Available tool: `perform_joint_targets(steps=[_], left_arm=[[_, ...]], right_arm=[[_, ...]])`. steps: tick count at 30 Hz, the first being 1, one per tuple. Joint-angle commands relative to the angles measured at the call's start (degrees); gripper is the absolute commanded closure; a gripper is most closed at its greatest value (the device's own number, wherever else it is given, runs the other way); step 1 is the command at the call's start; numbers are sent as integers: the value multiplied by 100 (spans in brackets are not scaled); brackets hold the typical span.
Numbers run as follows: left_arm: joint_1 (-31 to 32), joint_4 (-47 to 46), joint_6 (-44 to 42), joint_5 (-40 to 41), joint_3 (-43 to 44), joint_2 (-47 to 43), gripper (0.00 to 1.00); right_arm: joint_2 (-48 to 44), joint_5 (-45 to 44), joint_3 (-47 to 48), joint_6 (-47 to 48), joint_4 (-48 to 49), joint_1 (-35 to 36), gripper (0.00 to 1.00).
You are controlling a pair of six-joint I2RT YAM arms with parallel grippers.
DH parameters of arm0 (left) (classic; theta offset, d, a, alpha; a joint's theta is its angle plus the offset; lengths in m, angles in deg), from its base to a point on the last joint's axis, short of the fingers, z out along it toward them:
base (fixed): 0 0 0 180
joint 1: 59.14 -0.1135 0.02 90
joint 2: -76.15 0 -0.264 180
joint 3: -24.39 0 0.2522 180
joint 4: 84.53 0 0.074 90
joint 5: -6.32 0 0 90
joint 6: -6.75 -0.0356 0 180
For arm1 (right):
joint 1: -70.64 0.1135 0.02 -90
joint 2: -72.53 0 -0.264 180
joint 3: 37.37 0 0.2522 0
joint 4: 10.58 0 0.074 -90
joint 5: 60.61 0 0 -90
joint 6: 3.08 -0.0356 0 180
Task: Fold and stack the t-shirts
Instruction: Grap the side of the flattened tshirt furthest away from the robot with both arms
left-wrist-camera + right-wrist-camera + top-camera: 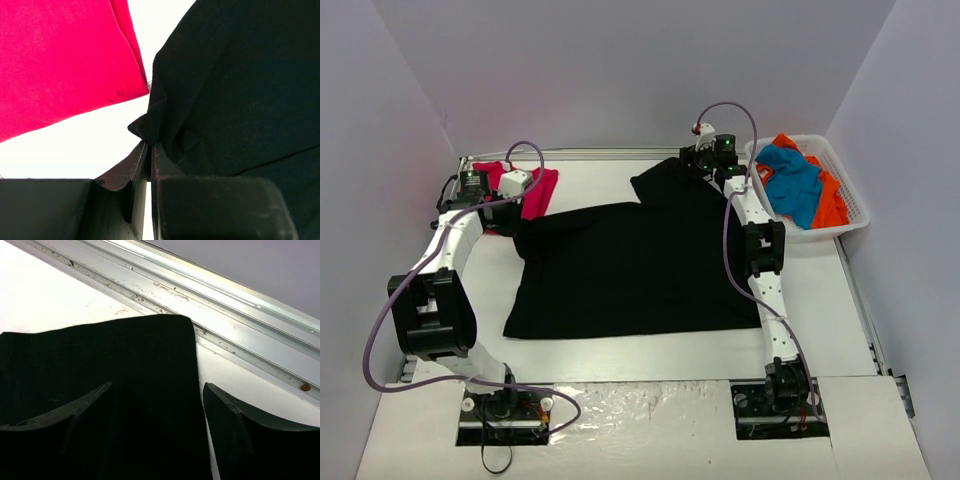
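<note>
Top external view: a large black soft-cloth t-shirt lies flat mid-frame. Its hem is toward the left and one side edge slants from left-centre to upper right. The left gripper is pressed together, pinching the upper-left hem corner just beside the crimson-red cloth t-shirt at upper left. The right gripper stands spread over a sleeve end, cloth between its fingers, unclamped. Judgement: the shirt's body lies below both grippers in frame, so the right must close before any fold toward the lower side.

White table carries three things — black t-shirt, red t-shirt, white basket.
</note>
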Motion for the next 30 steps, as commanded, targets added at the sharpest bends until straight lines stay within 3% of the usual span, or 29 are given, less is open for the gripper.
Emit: perform_joint_targets(steps=[1, 5, 10, 23, 30], left_arm=[[44, 71, -105, -91, 40, -25, 97], [70, 80, -140, -118, -13, -51, 98], [88, 62, -157, -118, -127, -60, 98], [132, 141, -210, -162, -92, 28, 98], [149, 124, -236, -135, -145, 45, 98]], right_arm=[[-20, 418, -88, -365, 9, -96, 33], [-20, 410, -106, -356, 18, -78, 33], [-11, 366, -71, -348, 44, -43, 48], [112, 515, 96, -453, 44, -8, 62], [129, 243, 184, -365, 53, 1, 87]])
